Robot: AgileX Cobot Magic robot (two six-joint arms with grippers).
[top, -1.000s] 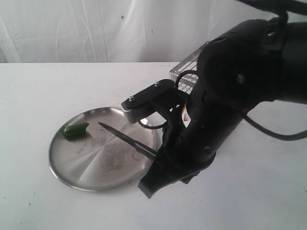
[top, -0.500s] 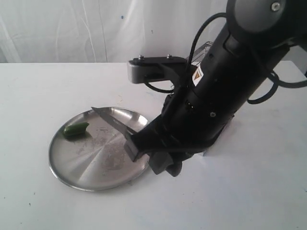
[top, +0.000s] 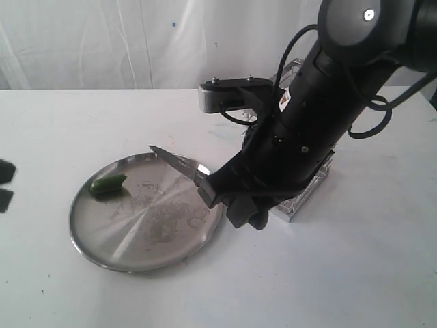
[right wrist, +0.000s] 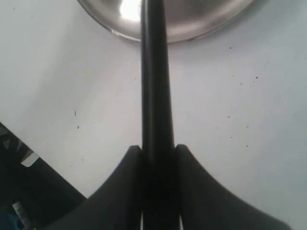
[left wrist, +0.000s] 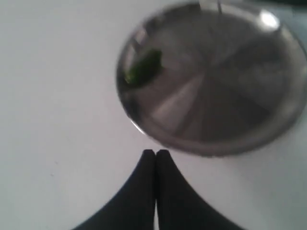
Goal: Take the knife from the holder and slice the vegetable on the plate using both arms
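The steel plate [top: 136, 239] lies on the white table, with the green vegetable [top: 109, 183] on its left rim area. My right gripper [top: 208, 188] is shut on the handle of the black knife [top: 174, 161], whose blade points left over the plate's far right part, well short of the vegetable. In the right wrist view the knife [right wrist: 154, 72] runs from the gripper [right wrist: 157, 151] to the plate [right wrist: 192, 26]. The wire holder [top: 304, 198] is mostly hidden behind the right arm. My left gripper [left wrist: 155, 153] is shut and empty, just outside the plate [left wrist: 211, 139], with the vegetable [left wrist: 143, 68] beyond it.
Dark parts of the left arm [top: 5, 171] show at the exterior view's left edge. A white curtain hangs behind the table. The bulky right arm [top: 328, 116] covers the table's right middle. Bare white tabletop [top: 82, 123] surrounds the plate.
The right arm has swung upright and drawn back to the right, carrying the knife, whose tip now sits further right. Dark parts of the left arm have appeared at the left edge.
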